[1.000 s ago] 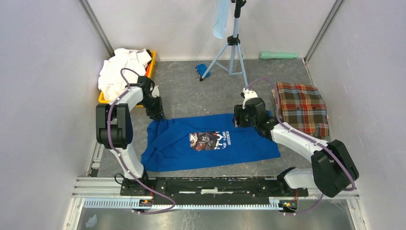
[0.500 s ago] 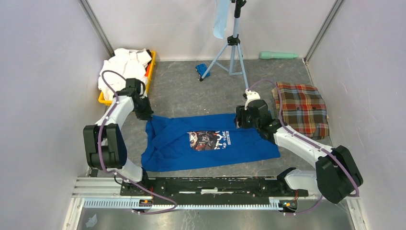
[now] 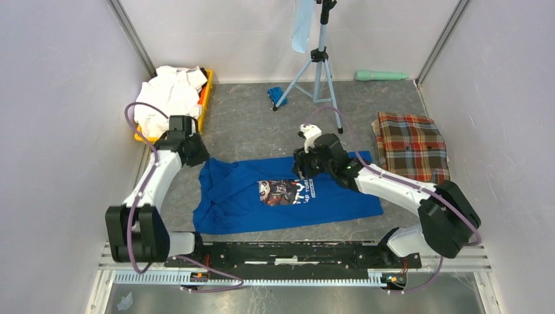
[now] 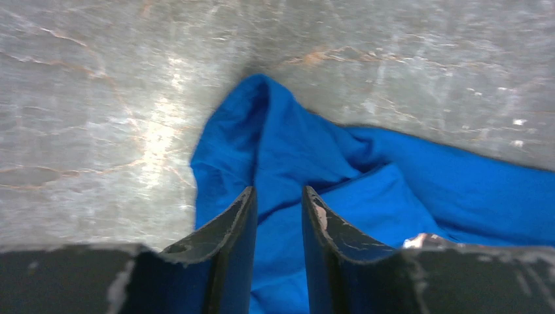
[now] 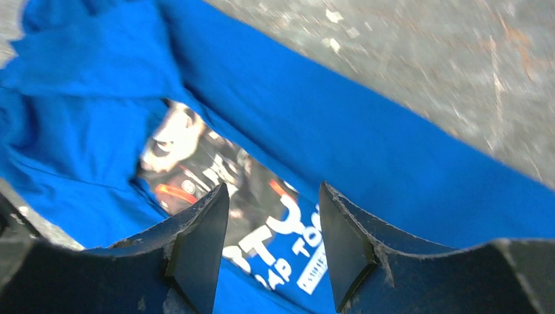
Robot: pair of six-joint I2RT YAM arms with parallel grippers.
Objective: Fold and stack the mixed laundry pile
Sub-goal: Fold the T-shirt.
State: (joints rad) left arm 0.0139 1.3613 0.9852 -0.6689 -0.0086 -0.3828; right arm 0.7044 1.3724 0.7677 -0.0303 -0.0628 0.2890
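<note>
Right gripper has slid left along the far edge of the royal-blue cotton T-shirt and now sits above its dark printed chest graphic. The left arm has swung its elbow out toward the left wall, leaving the left gripper at the shirt's far-left corner. The shirt itself has barely shifted. It lies spread front-up on the grey scuffed table, between the two arms, with its left end bunched and wrinkled. In the left wrist view, the left gripper has its fingers a narrow gap apart with nothing pinched. It hangs over the rumpled blue peak of the shirt. In the right wrist view, the right gripper has its fingers wide apart and empty, just above the graphic, and I can't tell whether it touches the cloth. The heap of crumpled white shirts sits in the orange plastic bin at far left. The folded red-green plaid cloth lies flat at right, close beside the shirt. Step looks like smoothing and arranging the T-shirt before its first fold, so the task is early: one piece looks folded and the bin is still full. Next move likely calls for the left gripper to drop and pinch the bunched corner or sleeve, then pull it flat outward. The right would hold the middle down or take the far hem for a fold. Risk is grabbing two layers and dragging the whole shirt.
</note>
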